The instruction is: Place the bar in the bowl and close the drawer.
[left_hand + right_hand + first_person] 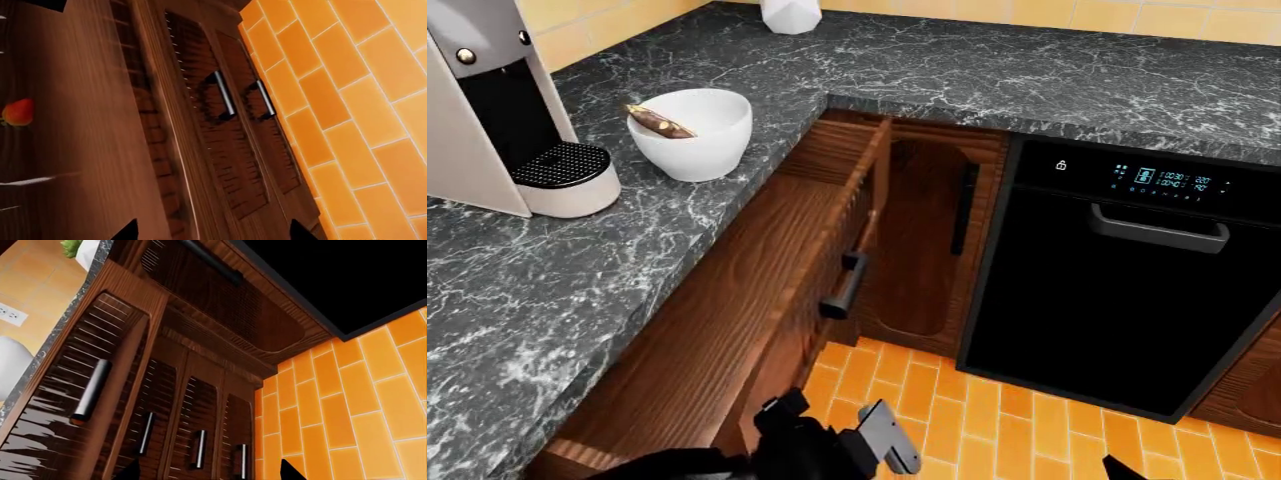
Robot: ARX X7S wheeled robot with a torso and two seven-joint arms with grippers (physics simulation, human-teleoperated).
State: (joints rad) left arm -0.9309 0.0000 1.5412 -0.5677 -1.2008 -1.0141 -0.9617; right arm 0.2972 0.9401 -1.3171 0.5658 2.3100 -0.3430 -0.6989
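Dark marbled bench wraps the corner, orange tiled floor below. Landmark: the bowl, sitting on the bench just beside the coffee machine.

- Bar: already in the bowl, leaning against the rim on the coffee-machine side, one end poking over the edge. First half of the task looks done.
- Drawer: below and in front of the bowl, pulled well out from the bench edge, its handle standing clear of the cabinet line. Not closed, so that is what's left.
- Strawberry: left wrist view shows it on a wooden floor, probably inside the drawer. Not a task item.
- Left gripper: low in the head view, far below the bowl, beside the drawer's outer face, touching nothing that I can see. Left wrist view shows only two dark tips at the frame edge with a wide gap, so the fingers look spread, holding nothing.
- Right gripper: same pattern in its wrist view, two tips wide apart, empty, looking at the cabinet fronts and their silver handles.
- White faceted jar: farther back on the bench from the bowl, well apart.

Judgement: roughly halfway. Remaining step is a push on the drawer front or handle until flush.
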